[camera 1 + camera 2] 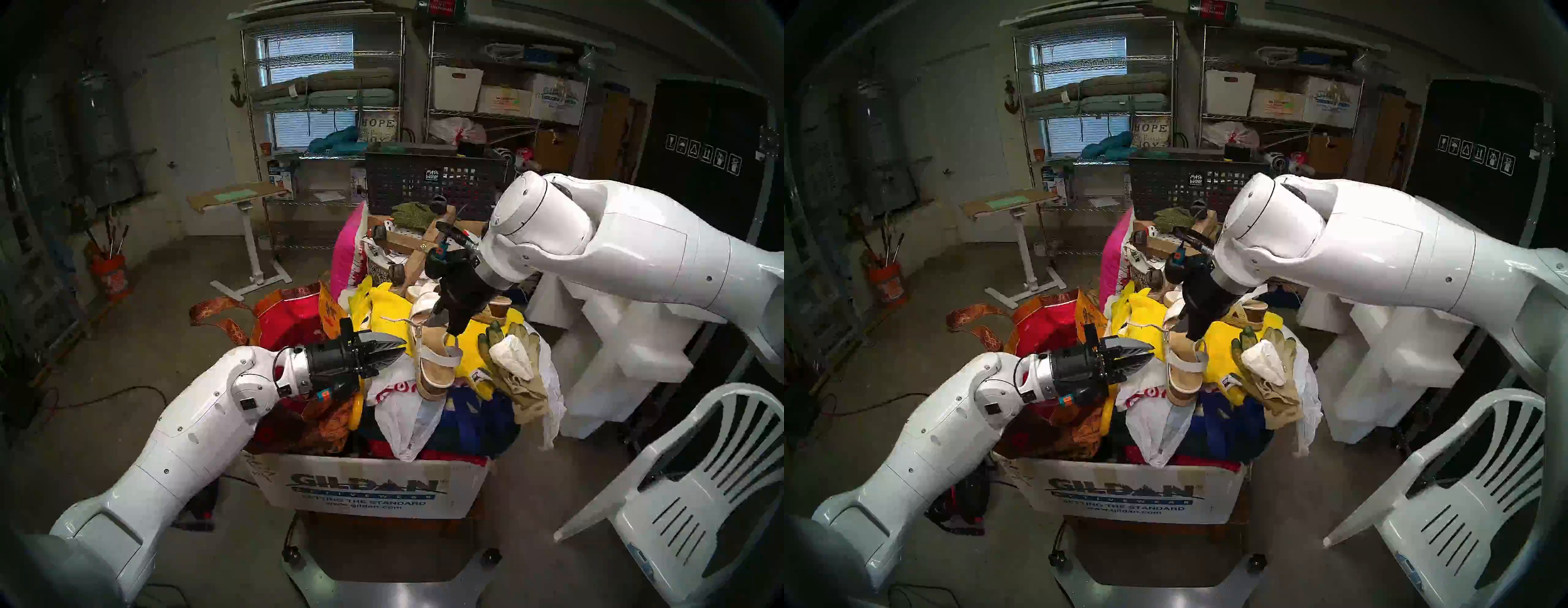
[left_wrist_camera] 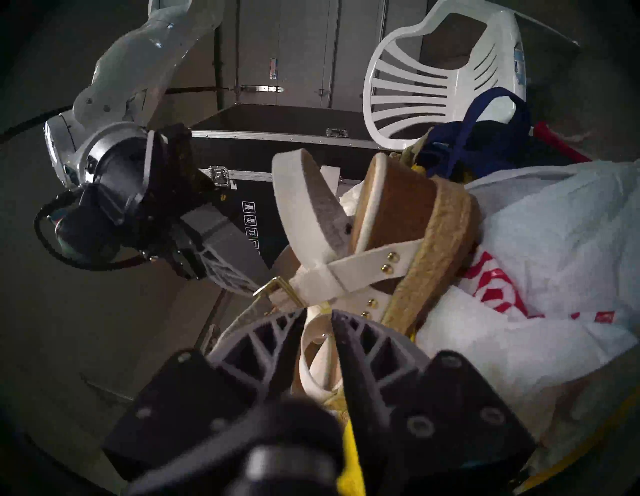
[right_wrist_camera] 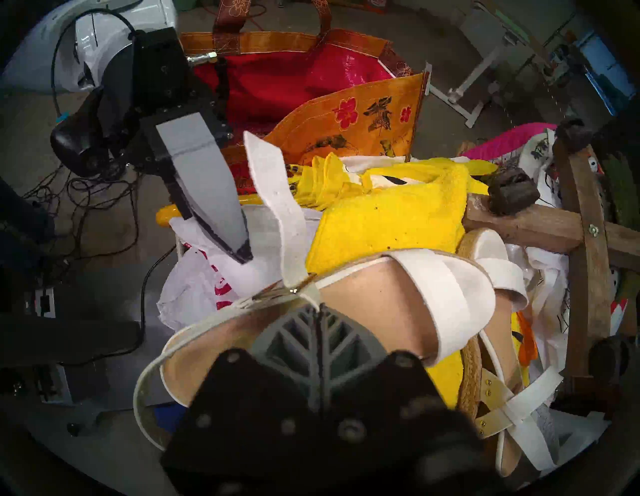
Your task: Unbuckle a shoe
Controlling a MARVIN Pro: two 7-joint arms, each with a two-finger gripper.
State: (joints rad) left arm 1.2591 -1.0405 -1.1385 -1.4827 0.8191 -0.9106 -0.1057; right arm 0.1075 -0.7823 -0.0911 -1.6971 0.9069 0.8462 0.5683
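Observation:
The white-strapped sandal lies on a heap of clothes, tan footbed up, cork-and-jute sole facing the left wrist camera. My right gripper comes down from above and is shut on the thin ankle strap beside the gold buckle. The strap's free end stands up loose. My left gripper reaches in from the left. Its fingertips are parted around a white strap loop just below the buckle. The twin sandal lies behind.
The heap fills a Gildan cardboard box. Yellow cloth, a white plastic bag, work gloves, a red-orange tote and a wooden frame surround the sandal. A white plastic chair and foam blocks stand to the right.

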